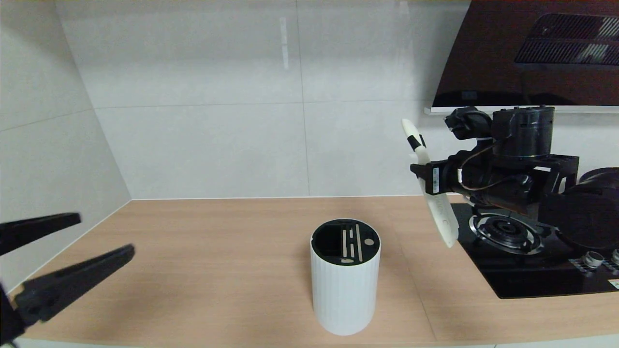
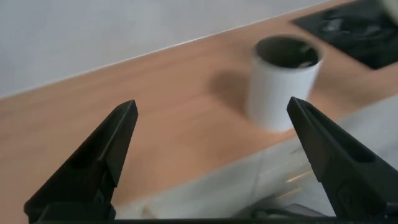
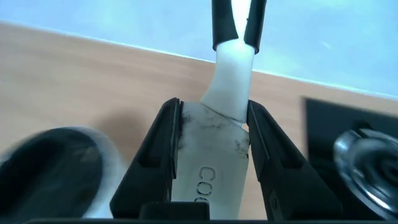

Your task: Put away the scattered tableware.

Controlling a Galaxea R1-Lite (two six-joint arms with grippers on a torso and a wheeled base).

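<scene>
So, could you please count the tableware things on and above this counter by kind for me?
White utensil, held in the right gripper: 1
White slotted holder, standing on the counter: 1
Total: 2

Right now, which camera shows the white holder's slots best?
The head view: the white holder stands whole, top slots plain. The left wrist view shows it, slots indistinct; the right wrist view catches part of its top.
</scene>
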